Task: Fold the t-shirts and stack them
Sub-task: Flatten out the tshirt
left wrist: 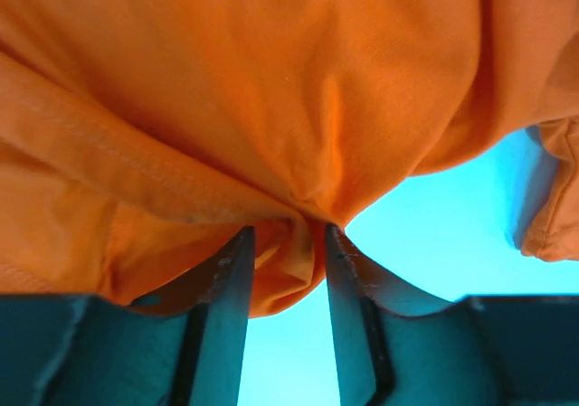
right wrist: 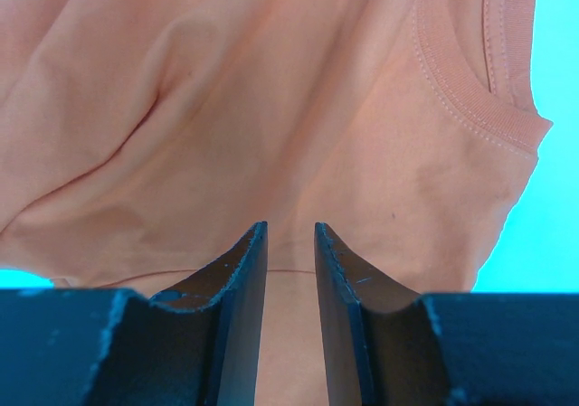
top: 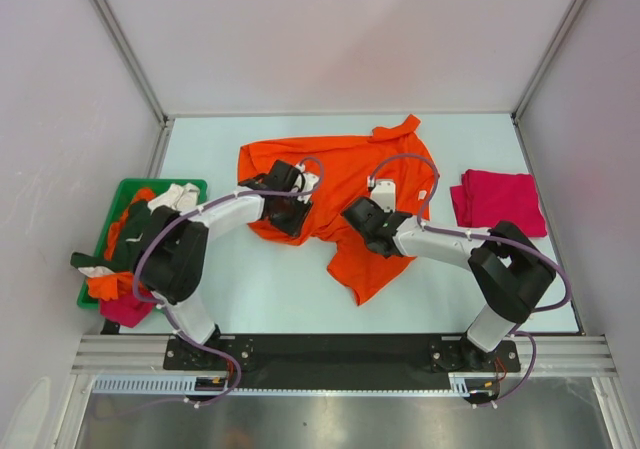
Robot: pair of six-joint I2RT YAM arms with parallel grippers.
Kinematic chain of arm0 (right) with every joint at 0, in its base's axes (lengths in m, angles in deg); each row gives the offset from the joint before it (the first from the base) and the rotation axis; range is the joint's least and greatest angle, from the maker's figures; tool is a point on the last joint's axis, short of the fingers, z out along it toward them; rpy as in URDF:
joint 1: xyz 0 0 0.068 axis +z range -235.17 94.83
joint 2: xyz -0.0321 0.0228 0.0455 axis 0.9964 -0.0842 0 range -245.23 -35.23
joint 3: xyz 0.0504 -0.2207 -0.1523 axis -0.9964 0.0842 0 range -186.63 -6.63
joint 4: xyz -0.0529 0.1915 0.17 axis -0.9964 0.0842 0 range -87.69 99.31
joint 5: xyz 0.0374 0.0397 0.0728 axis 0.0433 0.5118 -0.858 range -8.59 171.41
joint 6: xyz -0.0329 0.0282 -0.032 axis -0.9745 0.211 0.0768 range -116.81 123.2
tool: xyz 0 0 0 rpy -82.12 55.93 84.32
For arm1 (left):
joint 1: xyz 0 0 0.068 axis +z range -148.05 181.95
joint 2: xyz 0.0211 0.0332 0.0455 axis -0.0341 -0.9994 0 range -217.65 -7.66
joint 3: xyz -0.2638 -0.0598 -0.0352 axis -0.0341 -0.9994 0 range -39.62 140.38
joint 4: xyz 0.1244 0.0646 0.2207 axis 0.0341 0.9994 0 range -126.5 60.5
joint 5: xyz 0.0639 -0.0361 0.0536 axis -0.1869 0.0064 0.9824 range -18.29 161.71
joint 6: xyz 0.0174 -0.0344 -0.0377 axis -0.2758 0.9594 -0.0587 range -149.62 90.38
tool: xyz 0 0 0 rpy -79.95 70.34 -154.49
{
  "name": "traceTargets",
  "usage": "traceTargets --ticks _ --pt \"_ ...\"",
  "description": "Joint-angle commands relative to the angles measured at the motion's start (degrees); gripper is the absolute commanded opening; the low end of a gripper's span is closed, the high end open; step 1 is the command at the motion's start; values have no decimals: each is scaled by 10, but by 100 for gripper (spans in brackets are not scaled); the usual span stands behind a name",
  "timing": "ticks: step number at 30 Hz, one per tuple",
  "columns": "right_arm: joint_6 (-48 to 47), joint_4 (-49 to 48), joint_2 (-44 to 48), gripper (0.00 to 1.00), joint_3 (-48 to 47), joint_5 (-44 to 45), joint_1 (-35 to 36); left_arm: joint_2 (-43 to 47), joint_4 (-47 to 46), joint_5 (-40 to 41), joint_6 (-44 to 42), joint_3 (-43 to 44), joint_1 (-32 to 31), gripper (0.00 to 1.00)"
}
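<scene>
A bright orange t-shirt (top: 345, 184) lies rumpled in the middle of the table. My left gripper (top: 291, 217) sits on its left part. In the left wrist view the gripper (left wrist: 285, 230) is partly open at a bunched fold of the orange cloth (left wrist: 271, 89), with wrinkles running to its tips. My right gripper (top: 362, 225) is over the shirt's lower middle. In the right wrist view its jaws (right wrist: 291, 227) stand a narrow gap apart above flat orange cloth (right wrist: 271, 108), with the collar (right wrist: 470, 80) at upper right. A folded magenta-red t-shirt (top: 497, 201) lies at the right.
A green plastic bin (top: 160, 182) stands at the left edge with dark green (top: 125, 231), cream (top: 176, 197), orange (top: 108, 285) and magenta (top: 126, 312) cloth in it. Metal frame posts and walls border the pale table (top: 250, 279).
</scene>
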State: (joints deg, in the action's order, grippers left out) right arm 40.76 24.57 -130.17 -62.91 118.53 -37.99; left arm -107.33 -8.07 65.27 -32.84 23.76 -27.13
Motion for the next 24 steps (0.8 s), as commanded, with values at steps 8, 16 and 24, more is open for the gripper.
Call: traceTargets --ticks 8,16,24 --pt "21 -5 -13 32 -18 21 27 70 -14 -1 1 -13 50 53" --pt "20 -3 -16 33 -19 21 27 40 -10 -33 -16 -19 91 49" --pt "24 2 -17 33 -24 24 27 26 -2 -88 -13 -16 93 45"
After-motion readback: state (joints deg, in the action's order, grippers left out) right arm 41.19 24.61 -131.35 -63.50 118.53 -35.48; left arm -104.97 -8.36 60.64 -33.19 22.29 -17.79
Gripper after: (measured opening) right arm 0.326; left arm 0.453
